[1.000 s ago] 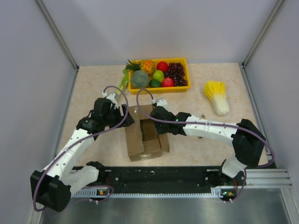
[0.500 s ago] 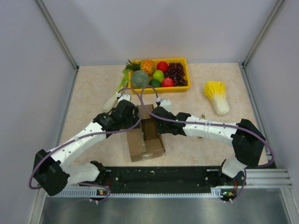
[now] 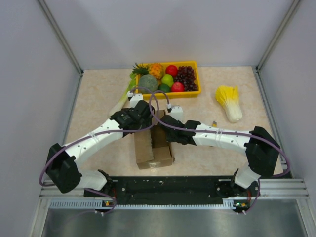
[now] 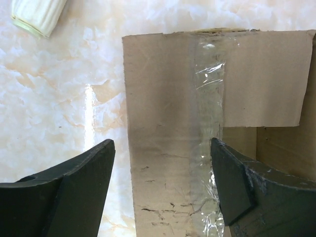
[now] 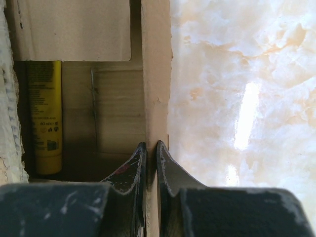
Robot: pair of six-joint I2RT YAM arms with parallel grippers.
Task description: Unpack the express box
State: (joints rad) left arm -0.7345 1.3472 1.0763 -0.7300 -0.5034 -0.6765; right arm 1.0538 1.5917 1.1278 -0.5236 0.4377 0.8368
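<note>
An open express box (image 3: 150, 153) of brown corrugated cardboard lies on a pale marbled counter (image 3: 94, 94). It sits close to the near edge, slightly left of the middle, with its long side running from near to far. Both arms reach over its far end.

The left jaws are spread wide and hold nothing. In the left wrist view they hang above the box's left flap, one finger over bare counter and the other over the box opening. The flap and its strip of clear tape (image 4: 210, 98) lie between them.

The right jaws are nearly pressed together, pinching a thin upright cardboard edge on the box's right side. Whether that edge is a wall or a raised flap cannot be told. Inside the box, a yellow printed tube (image 5: 44, 118) lies along the bottom.

The box looks light. It is probably stiff in its panels, but it likely bends at the flap creases and crushes at thin edges. It may slide on the glossy counter, and the tape looks slick. The best hold is probably a flap's free edge, away from the tape, with one wall steadied.

A yellow fruit tray (image 3: 183, 95) sits at the far edge. A napa cabbage (image 3: 229, 101) lies toward the right edge, and a pale ribbed stalk (image 4: 37, 15) lies left of the box.
</note>
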